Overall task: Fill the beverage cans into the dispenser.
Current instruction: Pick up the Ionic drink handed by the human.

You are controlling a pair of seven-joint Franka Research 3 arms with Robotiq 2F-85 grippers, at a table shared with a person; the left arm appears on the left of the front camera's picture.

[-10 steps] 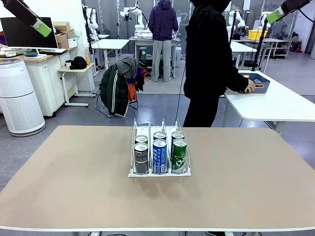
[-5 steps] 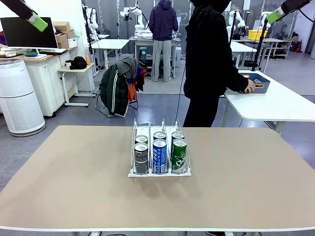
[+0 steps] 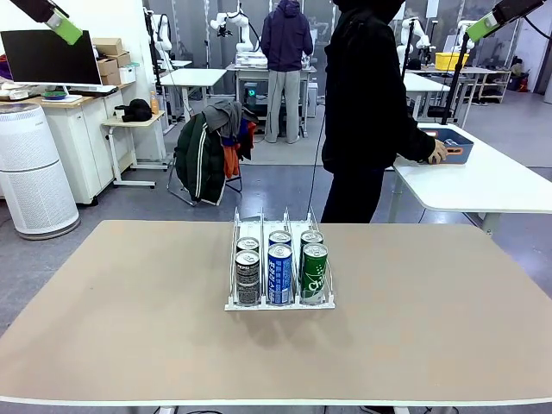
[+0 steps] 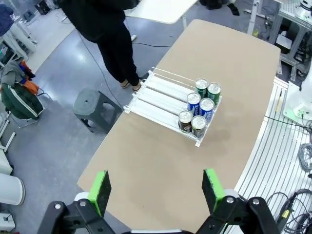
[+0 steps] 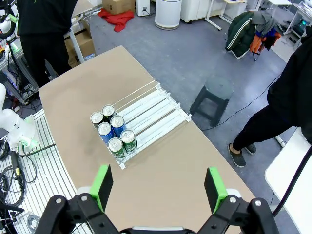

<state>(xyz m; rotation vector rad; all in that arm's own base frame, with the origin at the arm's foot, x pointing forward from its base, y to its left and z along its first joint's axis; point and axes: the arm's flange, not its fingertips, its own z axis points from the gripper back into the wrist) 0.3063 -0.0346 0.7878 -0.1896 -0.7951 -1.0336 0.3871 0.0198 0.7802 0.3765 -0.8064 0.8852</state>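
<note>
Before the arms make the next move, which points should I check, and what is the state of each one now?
1. Left gripper open, empty: ok.
2. Right gripper open, empty: ok.
3. Beverage cans upright, two per lane in the dispenser: ok.
4. Free lane room behind the cans: ok.
5. Person's hand away from dispenser, at the blue bin: ok.
6. More cans in that bin: cannot tell.
</note>
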